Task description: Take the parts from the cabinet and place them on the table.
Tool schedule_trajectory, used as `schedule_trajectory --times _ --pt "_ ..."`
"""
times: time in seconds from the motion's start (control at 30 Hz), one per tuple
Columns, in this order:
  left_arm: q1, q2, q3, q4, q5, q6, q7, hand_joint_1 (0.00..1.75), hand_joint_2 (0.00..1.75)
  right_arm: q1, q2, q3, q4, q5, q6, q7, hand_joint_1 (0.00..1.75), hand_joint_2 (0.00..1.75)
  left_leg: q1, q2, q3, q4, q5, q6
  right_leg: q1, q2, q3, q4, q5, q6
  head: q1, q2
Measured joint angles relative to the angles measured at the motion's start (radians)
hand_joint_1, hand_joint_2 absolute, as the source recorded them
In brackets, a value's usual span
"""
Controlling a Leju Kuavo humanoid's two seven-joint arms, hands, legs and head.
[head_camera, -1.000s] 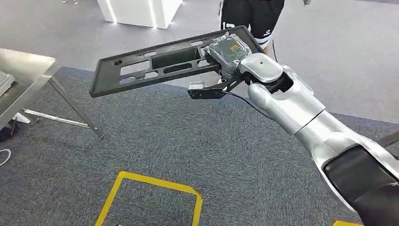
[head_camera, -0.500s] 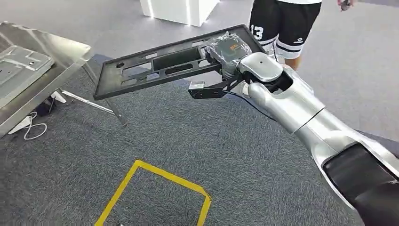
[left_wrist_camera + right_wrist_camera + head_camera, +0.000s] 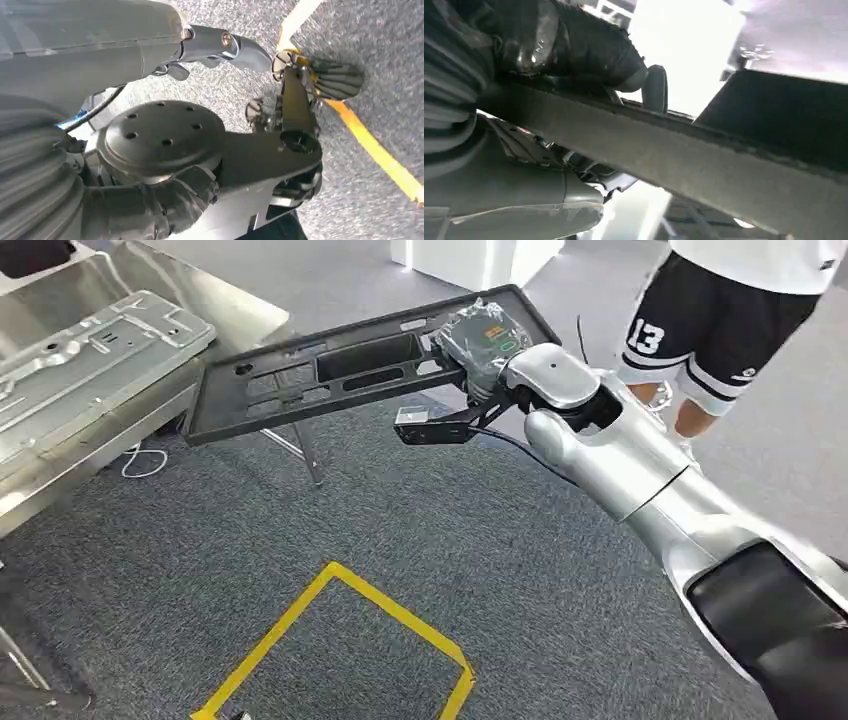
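Person [image 3: 735,315] stands behind black part [image 3: 330,365]; steel table [image 3: 60,455] left.

Head cam looking down over right arm at carpet [image 3: 400,540]. Left wrist cam hanging close above same carpet. Right wrist cam hugging black panel [image 3: 704,150] underside.

Person [image 3: 740,310] — upper body cropped

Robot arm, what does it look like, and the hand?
The right arm is shiny silver with rounded shells and a black section further up. A thin black cable runs along it. The right hand is dark under crinkly clear wrap, with small orange and green markings.
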Motion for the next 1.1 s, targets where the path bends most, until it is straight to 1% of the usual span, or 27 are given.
schedule_trajectory --times 0.03,0.1,0.13,0.17,0.23,0.27,0.3,0.33,0.37,0.4,0.47,0.5,0.53,0.6,0.63,0.67,0.7,0.77,0.8,0.83,0.87,0.93,0.97,1.0,1.03,1.07,1.1 --pt "0.0 0.0 0.0 0.0 0.0 0.002 0.005 0.0 1.75 0.001 0.007 0.005 0.003 0.003 0.0 0.002 1.75 1.75 0.002 -0.017 0.0 0.005 -0.003 -0.002 -0.002 0.0 0.01 -0.037 0.039 0.0 0.0 0.0" --pt "0.002 0.0 0.0 0.0 0.0 0.003 0.01 0.0 1.75 -0.001 0.016 0.005 0.008 0.005 0.0 0.005 1.75 1.75 0.007 -0.048 -0.001 0.022 -0.013 -0.01 -0.007 0.017 0.071 -0.187 0.136 0.0 0.0 0.0" --pt "0.004 -0.001 0.0 0.0 0.0 0.002 0.01 0.0 1.75 -0.001 0.02 0.005 0.011 0.005 0.0 0.004 1.75 1.75 0.009 -0.061 -0.008 0.03 -0.02 -0.016 -0.015 0.072 0.091 -0.232 0.14 0.001 0.0 0.0" --pt "0.001 0.0 0.0 0.0 0.0 -0.001 0.01 0.0 1.75 -0.005 0.021 0.005 0.013 0.005 0.001 0.002 1.75 1.75 0.005 -0.072 -0.019 0.048 -0.023 -0.022 -0.018 0.089 0.104 -0.261 0.131 0.002 -0.001 0.0" --pt "0.005 0.0 0.0 0.0 0.001 -0.005 0.01 0.0 1.75 -0.003 0.028 0.005 0.014 0.002 0.001 -0.008 1.75 1.75 0.014 -0.094 -0.028 0.037 -0.015 -0.032 -0.007 0.067 0.101 -0.252 0.129 -0.003 -0.002 0.0" --pt "0.006 0.001 0.0 0.0 0.001 -0.006 0.01 0.0 1.75 -0.004 0.03 0.006 0.015 0.002 0.001 -0.011 1.75 1.75 0.017 -0.109 -0.028 0.034 -0.011 -0.041 -0.007 0.053 0.105 -0.261 0.131 -0.011 -0.001 0.0" --pt "0.01 0.004 0.0 0.0 0.001 -0.006 0.01 0.0 1.75 -0.005 0.035 0.006 0.015 0.002 0.001 -0.011 1.75 1.75 0.017 -0.121 -0.031 0.033 -0.015 -0.043 -0.019 0.034 0.116 -0.273 0.136 -0.018 0.0 0.0" --pt "0.013 -0.001 0.0 -0.002 0.001 -0.007 0.011 0.0 1.75 -0.005 0.035 0.006 0.017 0.002 0.001 -0.01 1.75 1.75 0.008 -0.056 -0.036 0.054 -0.026 -0.05 -0.016 0.024 0.126 -0.282 0.136 -0.022 -0.005 0.0" --pt "0.012 0.0 0.0 -0.003 0.001 -0.009 0.011 0.0 1.75 -0.009 0.035 0.006 0.018 0.002 0.001 -0.01 1.75 1.75 0.01 -0.009 -0.06 0.102 -0.051 -0.056 -0.013 0.011 0.13 -0.285 0.136 -0.029 -0.012 0.0" --pt "0.008 0.0 0.0 -0.003 0.001 -0.009 0.013 0.0 1.75 -0.013 0.035 0.006 0.019 0.001 0.001 -0.011 1.75 1.75 0.014 0.018 -0.098 0.176 -0.08 -0.062 -0.01 -0.001 0.132 -0.285 0.135 -0.031 -0.01 0.0" --pt "0.006 -0.001 0.0 -0.003 0.001 -0.009 0.022 0.0 1.75 -0.014 0.035 0.006 0.024 0.0 0.004 -0.024 1.75 1.75 0.021 0.038 -0.17 0.306 -0.118 -0.068 -0.008 -0.028 0.138 -0.285 0.128 -0.033 -0.011 0.0" --pt "0.007 -0.002 0.0 -0.004 0.001 -0.009 0.027 0.0 1.75 -0.014 0.035 0.008 0.026 0.0 0.006 -0.033 1.75 1.75 0.023 0.039 -0.179 0.316 -0.107 -0.07 -0.008 -0.041 0.142 -0.285 0.124 -0.033 -0.011 0.0" --pt "0.007 -0.002 0.0 -0.004 0.002 -0.008 0.031 0.0 1.75 -0.014 0.035 0.009 0.027 0.0 0.007 -0.039 1.75 1.75 0.023 0.041 -0.164 0.279 -0.077 -0.069 -0.008 -0.053 0.146 -0.284 0.12 -0.031 -0.011 0.0" --pt "0.009 0.0 0.002 -0.004 0.002 -0.008 0.024 0.0 1.75 -0.023 0.035 0.014 0.028 -0.001 0.01 -0.045 1.75 1.75 0.021 0.064 -0.079 0.118 0.01 -0.06 -0.008 -0.077 0.161 -0.285 0.11 -0.026 -0.011 0.0" --pt "0.009 0.001 0.002 -0.004 0.002 -0.009 0.016 0.0 1.75 -0.033 0.034 0.015 0.03 -0.003 0.012 -0.047 1.75 1.75 0.014 0.102 -0.044 0.041 0.029 -0.054 -0.008 -0.088 0.167 -0.286 0.104 -0.022 -0.011 0.0" --pt "0.007 0.001 0.008 -0.004 0.002 -0.01 0.008 0.0 1.75 -0.047 0.032 0.017 0.032 -0.006 0.016 -0.05 1.75 1.75 -0.011 0.144 -0.029 0.023 0.014 -0.046 0.002 -0.098 0.167 -0.285 0.1 -0.015 -0.012 0.0" --pt "0.006 0.002 0.014 -0.004 0.002 -0.013 0.003 0.0 1.75 -0.055 0.03 0.019 0.034 -0.01 0.019 -0.053 1.75 1.75 -0.009 0.129 -0.033 0.022 0.015 -0.038 0.001 -0.108 0.168 -0.291 0.1 -0.012 -0.01 0.0" --pt "0.009 0.005 0.017 -0.004 0.002 -0.016 -0.002 0.0 1.75 -0.06 0.03 0.022 0.035 -0.016 0.023 -0.056 1.75 1.75 -0.012 0.102 -0.036 0.017 0.014 -0.03 0.002 -0.136 0.18 -0.299 0.096 -0.003 -0.01 0.0" --pt "0.01 0.01 0.017 -0.004 0.002 -0.016 -0.002 0.0 1.75 -0.063 0.03 0.022 0.035 -0.016 0.025 -0.058 1.75 1.75 -0.008 0.088 -0.024 0.005 0.019 -0.021 0.002 -0.14 0.185 -0.301 0.089 0.006 -0.01 0.0" --pt "0.013 0.006 0.017 -0.004 0.002 -0.014 0.0 0.0 1.75 -0.065 0.03 0.022 0.036 -0.017 0.028 -0.058 1.75 1.75 -0.003 0.075 -0.02 -0.004 0.022 -0.017 -0.005 -0.075 0.18 -0.281 0.072 0.006 -0.009 0.0" --pt "0.012 0.006 0.018 -0.004 0.002 -0.013 0.003 0.0 1.75 -0.071 0.027 0.023 0.037 -0.02 0.03 -0.059 1.75 1.75 -0.002 0.066 -0.018 -0.004 0.022 -0.012 -0.006 -0.027 0.154 -0.231 0.044 0.002 -0.008 0.0" --pt "0.009 0.006 0.026 -0.005 0.001 -0.014 0.006 0.0 1.75 -0.073 0.017 0.023 0.039 -0.023 0.031 -0.058 1.75 1.75 -0.003 0.039 -0.018 -0.003 0.02 -0.003 -0.004 -0.001 0.069 -0.072 -0.018 0.001 -0.008 0.0" --pt "0.007 0.006 0.032 -0.005 0.001 -0.015 0.007 0.0 1.75 -0.073 0.012 0.025 0.04 -0.024 0.033 -0.058 1.75 1.75 -0.003 0.023 -0.018 -0.001 0.018 -0.001 -0.002 0.001 0.031 -0.014 -0.028 0.002 -0.009 0.0" --pt "0.007 0.006 0.04 -0.006 0.001 -0.017 0.01 0.0 1.75 -0.073 0.006 0.03 0.041 -0.024 0.034 -0.058 1.75 1.75 -0.003 0.005 -0.018 0.003 0.016 0.001 -0.001 0.001 0.011 0.001 -0.012 0.002 -0.008 0.0" --pt "0.007 0.006 0.042 -0.006 0.001 -0.018 0.014 0.0 1.75 -0.073 0.003 0.034 0.041 -0.025 0.034 -0.058 1.75 1.75 -0.003 -0.013 -0.017 0.009 0.013 0.001 -0.001 0.001 0.016 -0.03 0.024 0.001 -0.008 0.0" --pt "0.007 0.006 0.042 -0.006 0.0 -0.018 0.019 0.0 1.75 -0.074 0.001 0.04 0.041 -0.026 0.034 -0.057 1.75 1.75 -0.002 -0.029 -0.017 0.017 0.008 -0.001 -0.002 0.004 0.039 -0.098 0.076 -0.001 -0.008 0.0" --pt "0.009 0.006 0.042 -0.006 0.0 -0.018 0.02 0.0 1.75 -0.076 0.0 0.042 0.041 -0.026 0.033 -0.057 1.75 1.75 -0.002 -0.044 -0.016 0.025 0.003 -0.004 -0.002 0.019 0.069 -0.175 0.125 -0.003 -0.008 0.0"
